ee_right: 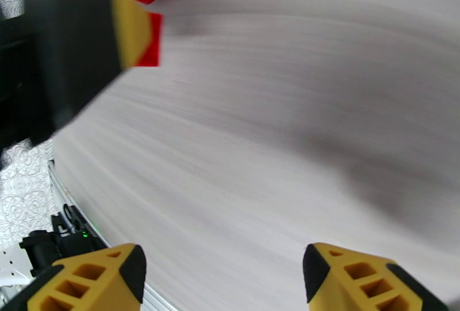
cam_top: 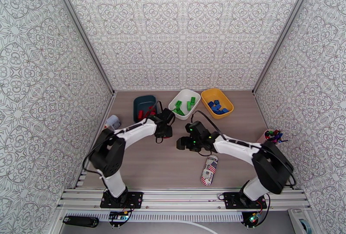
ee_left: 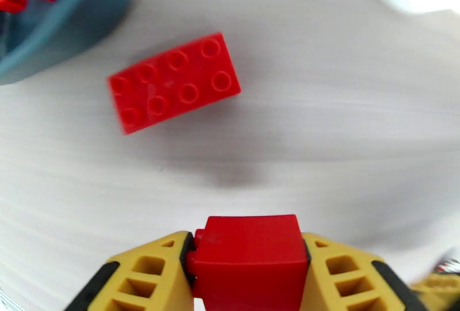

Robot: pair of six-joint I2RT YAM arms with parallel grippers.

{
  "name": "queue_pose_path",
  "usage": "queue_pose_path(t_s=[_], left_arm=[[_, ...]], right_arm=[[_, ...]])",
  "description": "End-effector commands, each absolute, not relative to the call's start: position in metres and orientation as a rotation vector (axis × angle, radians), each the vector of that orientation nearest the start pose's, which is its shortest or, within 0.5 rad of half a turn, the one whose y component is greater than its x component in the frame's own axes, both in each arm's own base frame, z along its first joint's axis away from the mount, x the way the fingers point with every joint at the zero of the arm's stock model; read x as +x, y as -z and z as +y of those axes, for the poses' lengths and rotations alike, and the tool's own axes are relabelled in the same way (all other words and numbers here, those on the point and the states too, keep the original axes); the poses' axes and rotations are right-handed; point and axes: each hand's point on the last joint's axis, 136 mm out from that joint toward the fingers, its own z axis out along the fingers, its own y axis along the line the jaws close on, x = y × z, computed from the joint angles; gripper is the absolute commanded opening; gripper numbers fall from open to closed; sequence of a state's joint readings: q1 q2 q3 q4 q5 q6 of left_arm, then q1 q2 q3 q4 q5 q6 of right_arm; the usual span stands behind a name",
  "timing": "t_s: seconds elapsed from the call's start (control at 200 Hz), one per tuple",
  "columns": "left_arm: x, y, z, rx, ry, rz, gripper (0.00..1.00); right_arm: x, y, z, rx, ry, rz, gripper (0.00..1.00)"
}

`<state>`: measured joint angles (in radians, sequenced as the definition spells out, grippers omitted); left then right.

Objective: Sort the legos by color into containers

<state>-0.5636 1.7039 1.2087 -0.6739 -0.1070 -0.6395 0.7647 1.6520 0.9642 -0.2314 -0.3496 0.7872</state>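
One red brick [ee_left: 247, 260], judged light, rigid and slick, sits clenched across studded top and underside in left gripper [ee_left: 247, 249]; right gripper [ee_right: 223, 266] released.

Three bins [cam_top: 142, 100], one can [cam_top: 210, 170], one cup [cam_top: 264, 136]

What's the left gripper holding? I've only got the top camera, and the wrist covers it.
Observer: The left gripper is shut on a red lego, with a smooth side facing its wrist camera.
Operator: Any red ones not yet binned?
Observer: Yes, an eight-stud red brick lies flat on the table, studs up, apart from the teal bin.
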Motion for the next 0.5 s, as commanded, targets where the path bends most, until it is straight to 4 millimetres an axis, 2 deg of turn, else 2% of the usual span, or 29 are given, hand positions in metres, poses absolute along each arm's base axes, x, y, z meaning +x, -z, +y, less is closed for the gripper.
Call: queue_pose_path(t_s=[0.0,0.15,0.28,0.39,0.495], left_arm=[[0.352,-0.116,-0.177,-0.150,0.240,2.683,0.40],[0.379,-0.143,-0.138,-0.211,0.233,2.639,0.41],[0.409,-0.155,-0.106,-0.252,0.203,2.619,0.46],[0.432,-0.155,-0.092,-0.277,0.204,2.618,0.56],[0.441,-0.155,-0.089,-0.274,0.176,2.625,0.71]], right_arm=[[0.272,-0.118,0.366,-0.183,-1.166,2.637,0.74],[0.284,-0.138,0.379,-0.203,-1.195,2.601,0.74],[0.287,-0.148,0.378,-0.205,-1.171,2.588,0.74],[0.285,-0.149,0.371,-0.199,-1.140,2.591,0.74],[0.281,-0.145,0.358,-0.190,-1.089,2.607,0.74]])
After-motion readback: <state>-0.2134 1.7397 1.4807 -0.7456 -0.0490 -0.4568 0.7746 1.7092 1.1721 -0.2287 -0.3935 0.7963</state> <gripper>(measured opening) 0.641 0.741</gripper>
